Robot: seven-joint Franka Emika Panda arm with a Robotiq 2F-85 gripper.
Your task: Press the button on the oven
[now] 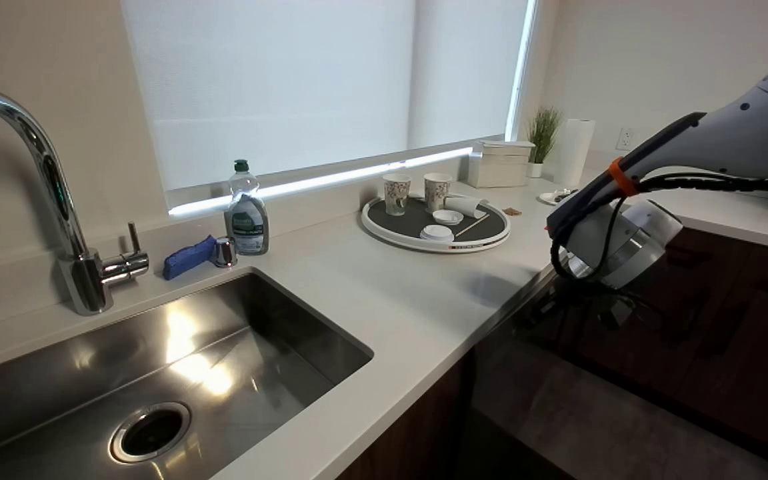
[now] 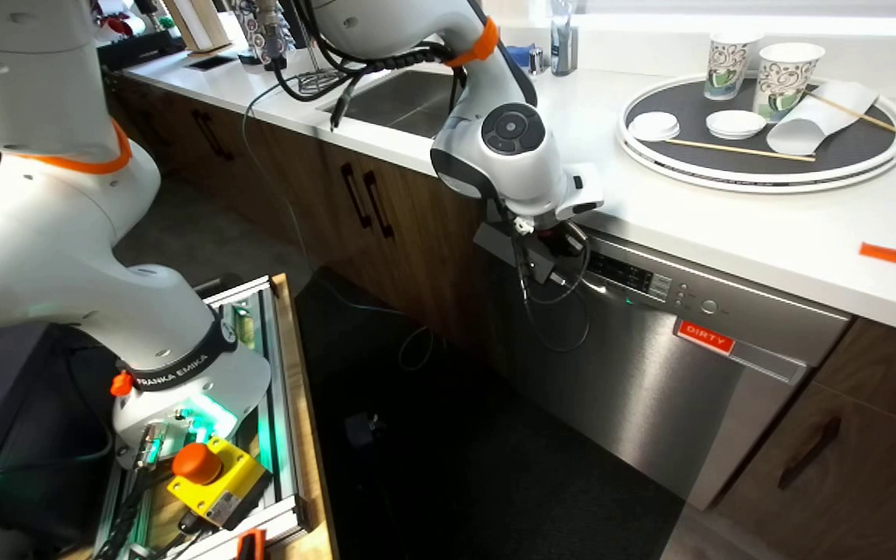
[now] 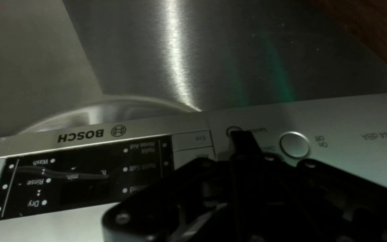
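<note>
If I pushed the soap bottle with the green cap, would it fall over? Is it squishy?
The soap bottle might tip if pushed near its green cap, since it's taller than it is wide. Its see-through upper part looks like plastic, so it would probably squish a little. It may be slippery too, because its sides look smooth.

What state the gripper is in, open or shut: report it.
Shut: the wrist view shows the gripper with its jaws together, no gap and nothing visible between them.

Dishwasher (image 2: 650, 373) in brushed metal (display panel (image 3: 82, 178) glossy)
</note>
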